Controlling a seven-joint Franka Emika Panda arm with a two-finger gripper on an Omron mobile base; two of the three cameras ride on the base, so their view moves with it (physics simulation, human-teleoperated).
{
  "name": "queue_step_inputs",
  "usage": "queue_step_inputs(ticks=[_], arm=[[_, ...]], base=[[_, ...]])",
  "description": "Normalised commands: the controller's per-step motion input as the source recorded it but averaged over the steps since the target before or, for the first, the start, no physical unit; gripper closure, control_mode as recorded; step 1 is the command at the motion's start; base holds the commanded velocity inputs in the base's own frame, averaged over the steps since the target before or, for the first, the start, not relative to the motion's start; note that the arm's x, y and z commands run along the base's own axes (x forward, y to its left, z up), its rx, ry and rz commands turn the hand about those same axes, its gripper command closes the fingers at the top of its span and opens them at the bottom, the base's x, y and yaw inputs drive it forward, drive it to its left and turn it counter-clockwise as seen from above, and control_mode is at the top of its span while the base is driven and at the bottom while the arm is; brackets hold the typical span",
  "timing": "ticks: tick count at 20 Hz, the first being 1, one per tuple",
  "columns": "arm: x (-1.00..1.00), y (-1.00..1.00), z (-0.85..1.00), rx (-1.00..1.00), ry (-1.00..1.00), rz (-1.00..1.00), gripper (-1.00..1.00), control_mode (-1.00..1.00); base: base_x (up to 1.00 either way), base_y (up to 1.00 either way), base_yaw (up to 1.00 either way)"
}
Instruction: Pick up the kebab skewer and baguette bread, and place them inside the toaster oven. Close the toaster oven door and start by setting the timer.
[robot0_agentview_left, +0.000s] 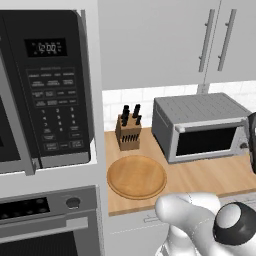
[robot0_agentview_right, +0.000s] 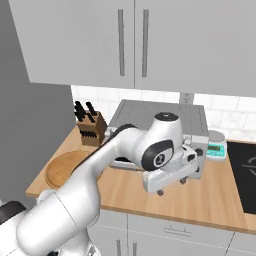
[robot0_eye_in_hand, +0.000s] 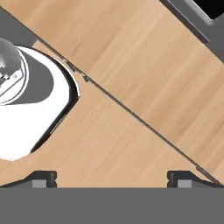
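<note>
Wooden bench (robot0_agentview_right: 200, 200) carries the oven (robot0_agentview_left: 200, 127), door shut. Pincer (robot0_agentview_right: 171, 188) hangs spread, empty, before it. Next, I judge: set the oven's timer.

**Setting: a rendered home kitchen**

Wooden counter (robot0_agentview_left: 210, 177) runs along a white tiled backsplash (robot0_agentview_left: 135, 95), with pale grey wall cabinets (robot0_agentview_right: 90, 40) above carrying long bar handles. Black microwave (robot0_agentview_left: 47, 85) with keypad and lit clock sits in a tall unit to the left, a built-in oven (robot0_agentview_left: 47, 220) beneath it. On the counter: grey toaster oven (robot0_agentview_left: 200, 127) with dark glass door, a wooden knife block (robot0_agentview_left: 128, 131) holding black-handled knives, a round wooden board (robot0_agentview_left: 136, 176). Right base view adds a small kitchen scale (robot0_agentview_right: 217, 148) and the edge of a black cooktop (robot0_agentview_right: 244, 175). Drawer fronts (robot0_agentview_right: 175, 231) below the counter.
</note>
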Motion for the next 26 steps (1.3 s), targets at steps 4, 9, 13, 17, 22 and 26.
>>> queue_step_inputs(ticks=[4,9,13,17,22,26], arm=[[-0.1,-0.26,0.0,0.0,-0.28,0.39,-1.0,-1.0],[0.0,-0.22,0.0,0.0,-0.19,0.28,-1.0,-1.0],[0.0,-0.14,0.0,0.0,-0.17,0.21,-1.0,-1.0],[0.23,0.0,0.0,0.0,-0.13,0.1,-1.0,-1.0],[0.17,0.0,0.0,0.0,-0.18,0.0,-1.0,-1.0],[0.07,-0.02,0.0,0.0,-0.08,0.0,-1.0,-1.0]], base=[[0.0,0.0,0.0],[0.0,0.0,0.0],[0.0,0.0,0.0],[0.0,0.0,0.0],[0.0,0.0,0.0],[0.0,0.0,0.0]])
